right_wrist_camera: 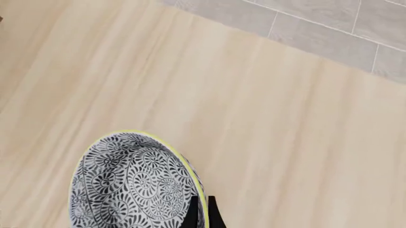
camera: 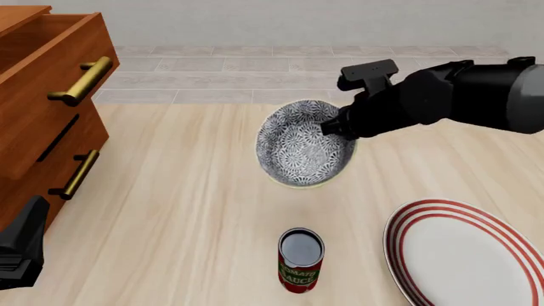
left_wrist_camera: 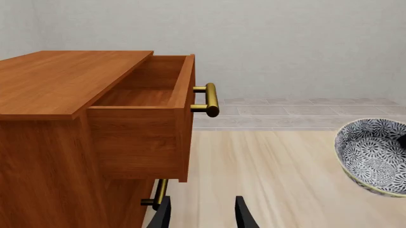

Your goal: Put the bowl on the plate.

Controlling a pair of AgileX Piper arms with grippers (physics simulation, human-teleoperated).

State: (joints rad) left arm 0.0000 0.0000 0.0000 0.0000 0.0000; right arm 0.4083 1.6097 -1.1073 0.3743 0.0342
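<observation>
The bowl [camera: 302, 150], grey-blue floral with a pale rim, hangs tilted over the middle of the table, its opening turned toward the camera. My right gripper [camera: 340, 127] is shut on the bowl's right rim. In the right wrist view the two dark fingertips [right_wrist_camera: 192, 212] pinch the rim of the bowl [right_wrist_camera: 130, 185]. The plate [camera: 467, 255], white with red rings, lies flat at the front right, partly cut off by the frame edge. My left gripper [left_wrist_camera: 203, 213] is open and holds nothing; it stays low at the front left [camera: 21, 248]. The bowl [left_wrist_camera: 374, 154] also shows in the left wrist view.
A tomato sauce can [camera: 301, 258] stands upright at the front centre, left of the plate. A wooden cabinet [camera: 42, 95] with brass handles fills the left side; its top drawer [left_wrist_camera: 146, 95] is pulled open. Beyond the table's far edge lies grey tiled floor.
</observation>
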